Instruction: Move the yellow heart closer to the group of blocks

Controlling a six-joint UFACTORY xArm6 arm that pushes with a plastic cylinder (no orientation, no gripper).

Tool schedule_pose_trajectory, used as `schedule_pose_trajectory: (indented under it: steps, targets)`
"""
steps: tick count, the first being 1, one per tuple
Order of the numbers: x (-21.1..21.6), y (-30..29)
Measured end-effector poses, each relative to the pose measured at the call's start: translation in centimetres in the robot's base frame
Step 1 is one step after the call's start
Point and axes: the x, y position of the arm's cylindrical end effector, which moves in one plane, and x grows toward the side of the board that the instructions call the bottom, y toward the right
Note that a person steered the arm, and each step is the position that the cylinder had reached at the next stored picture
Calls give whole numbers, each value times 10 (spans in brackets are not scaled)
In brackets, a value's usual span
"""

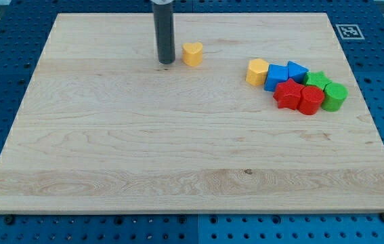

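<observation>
The yellow heart (192, 53) lies alone on the wooden board near the view's top centre. My tip (166, 62) stands just to the heart's left, a small gap away. The group of blocks sits at the view's right: a yellow block (257, 71), a blue block (276, 76), a blue triangular block (296, 70), a red star (288, 93), a red block (310, 99), a green star (317, 80) and a green block (334, 96). They are packed together, touching.
The wooden board (110, 149) lies on a blue perforated table. A black-and-white marker tag (347, 30) sits off the board's top right corner.
</observation>
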Motion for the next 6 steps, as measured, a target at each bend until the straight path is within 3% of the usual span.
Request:
schedule_pose_trajectory:
  steps: [1,2,4,6]
  targets:
    - [-40,-10]
    - [-44,23]
    - [-13,81]
    - [3,85]
